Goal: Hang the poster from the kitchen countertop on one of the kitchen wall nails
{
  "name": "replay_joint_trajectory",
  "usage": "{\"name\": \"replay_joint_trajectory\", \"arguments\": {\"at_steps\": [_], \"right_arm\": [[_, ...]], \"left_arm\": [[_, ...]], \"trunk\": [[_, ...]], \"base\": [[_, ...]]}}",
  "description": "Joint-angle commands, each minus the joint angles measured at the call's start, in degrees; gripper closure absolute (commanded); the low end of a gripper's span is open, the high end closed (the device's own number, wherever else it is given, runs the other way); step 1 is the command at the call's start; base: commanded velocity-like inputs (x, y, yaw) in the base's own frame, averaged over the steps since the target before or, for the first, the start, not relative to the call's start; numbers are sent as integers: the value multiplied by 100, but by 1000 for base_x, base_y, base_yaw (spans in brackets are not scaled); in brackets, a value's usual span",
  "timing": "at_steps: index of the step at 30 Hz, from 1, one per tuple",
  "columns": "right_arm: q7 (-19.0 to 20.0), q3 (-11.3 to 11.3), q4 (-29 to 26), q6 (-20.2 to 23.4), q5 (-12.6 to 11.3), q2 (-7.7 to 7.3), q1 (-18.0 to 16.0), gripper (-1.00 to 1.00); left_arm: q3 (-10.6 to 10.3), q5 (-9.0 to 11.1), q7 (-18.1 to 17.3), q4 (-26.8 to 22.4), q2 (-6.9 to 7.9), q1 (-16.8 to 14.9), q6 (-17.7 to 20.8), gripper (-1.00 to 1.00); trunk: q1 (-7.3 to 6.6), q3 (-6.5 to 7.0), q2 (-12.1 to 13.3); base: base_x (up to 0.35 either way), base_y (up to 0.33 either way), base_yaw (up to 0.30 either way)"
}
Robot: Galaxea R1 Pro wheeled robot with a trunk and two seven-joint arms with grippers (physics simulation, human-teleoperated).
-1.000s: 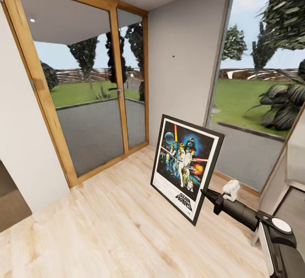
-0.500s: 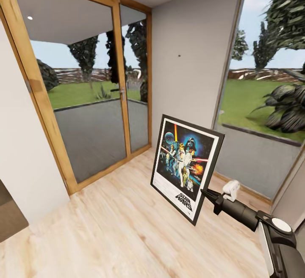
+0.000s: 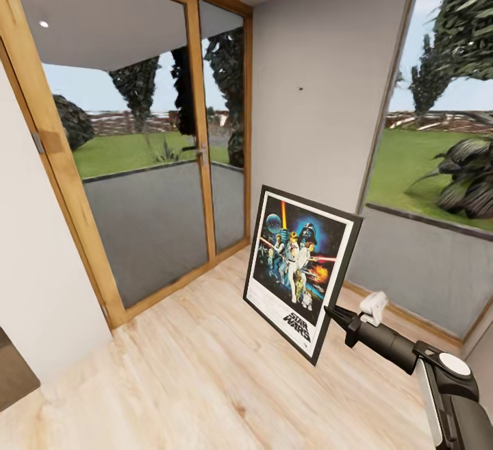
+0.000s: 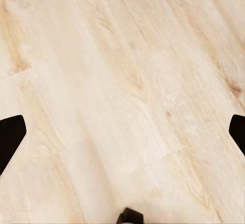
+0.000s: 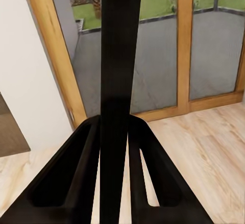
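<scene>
At the right, near the robot, the right end effector (image 3: pixel 334 316) is clamped on the poster's (image 3: pixel 299 265) lower right edge, holding it upright off the floor (image 3: pixel 171 368), probably (a guess) for hanging on the far nail (image 3: pixel 300 88).

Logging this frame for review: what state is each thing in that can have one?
poster: off the floor, tilted, held by its edge, not yet hung
right gripper: shut on the poster's frame
left gripper: open, holding nothing, above the wood floor
wall nail: bare, nothing hanging on it
glass door: closed
</scene>
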Motion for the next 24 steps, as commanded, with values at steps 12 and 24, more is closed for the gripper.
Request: {"name": "replay_joint_trajectory", "arguments": {"at_steps": [12, 24], "right_arm": [[54, -10, -9, 67, 7, 3, -7, 100], [54, -10, -9, 67, 11, 3, -7, 100]], "left_arm": [[8, 60, -41, -1, 1, -2, -4, -100], [8, 60, -41, -1, 7, -2, -4, -100]], "trunk": [[7, -12, -12], [7, -12, -12]], "base": [[304, 227, 0], [295, 235, -51]]}}
